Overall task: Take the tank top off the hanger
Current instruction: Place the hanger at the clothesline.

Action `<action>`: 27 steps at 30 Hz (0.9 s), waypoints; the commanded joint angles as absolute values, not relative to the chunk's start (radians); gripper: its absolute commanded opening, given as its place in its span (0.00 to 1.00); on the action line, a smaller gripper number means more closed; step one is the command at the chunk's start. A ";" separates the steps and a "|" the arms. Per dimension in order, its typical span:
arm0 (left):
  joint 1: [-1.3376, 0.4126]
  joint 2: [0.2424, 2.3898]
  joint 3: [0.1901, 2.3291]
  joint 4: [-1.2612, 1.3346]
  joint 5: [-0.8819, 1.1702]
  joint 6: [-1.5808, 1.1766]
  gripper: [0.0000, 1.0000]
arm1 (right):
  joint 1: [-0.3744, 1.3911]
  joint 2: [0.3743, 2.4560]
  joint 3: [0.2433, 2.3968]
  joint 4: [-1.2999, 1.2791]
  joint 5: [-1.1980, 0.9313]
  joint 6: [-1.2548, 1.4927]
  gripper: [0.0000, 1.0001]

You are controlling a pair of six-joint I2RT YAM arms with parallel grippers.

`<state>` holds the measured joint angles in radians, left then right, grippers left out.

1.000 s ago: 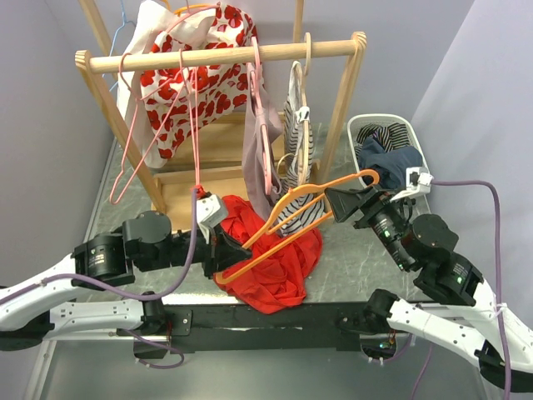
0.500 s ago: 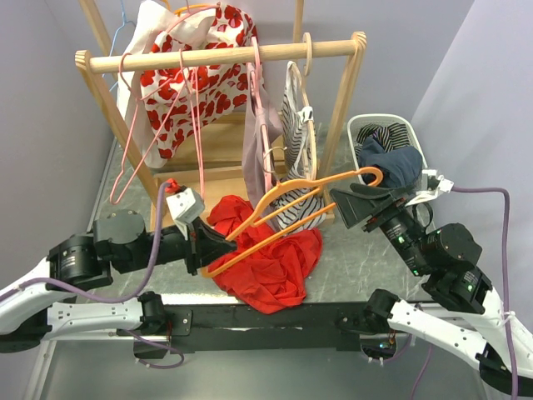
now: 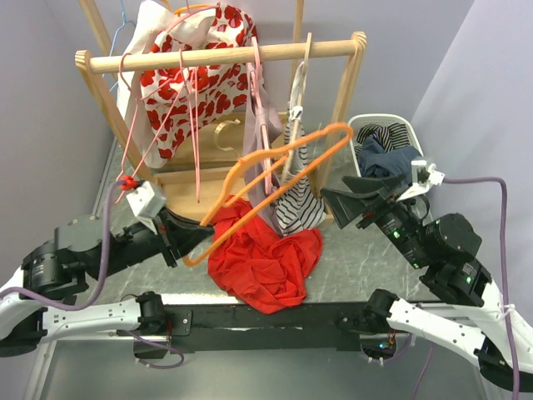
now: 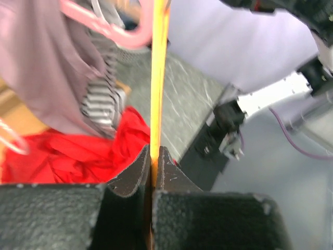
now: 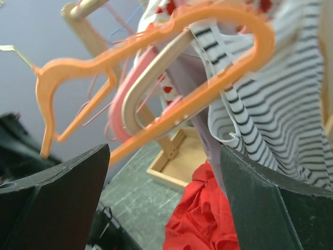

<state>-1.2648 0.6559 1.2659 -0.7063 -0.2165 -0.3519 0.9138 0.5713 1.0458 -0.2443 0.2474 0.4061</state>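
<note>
clamping the orange hanger [image 3: 283, 162] by one end, left gripper [image 3: 193, 242] reaches rightward; right gripper [image 3: 337, 204] gapes wide.

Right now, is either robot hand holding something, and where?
The left gripper pinches the orange hanger by its lower end; the right gripper holds nothing.

Clock from red tank top [image 3: 266, 262] heap, top view. 12: wooden rack [image 3: 325, 48] and hung garments block. 10 to 1: orange hanger [image 4: 158, 78] slants across, clamped in left pincer [image 3: 187, 248] at 9. 2: basket [image 3: 366, 119]. 3: right pincer [image 3: 337, 202], jaws wide. 4: bare bench [image 3: 358, 258], free passage.
</note>
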 commanded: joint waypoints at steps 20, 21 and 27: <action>-1.267 0.627 1.445 -0.618 -0.359 -0.245 0.01 | 0.910 0.756 1.055 -0.380 0.396 0.356 0.96; -1.269 0.627 1.453 -0.636 -0.370 -0.253 0.01 | 0.908 0.764 1.057 -0.383 0.402 0.357 0.96; -1.267 0.614 1.499 -0.834 -0.437 -0.348 0.01 | 0.888 0.779 1.054 -0.390 0.443 0.376 0.97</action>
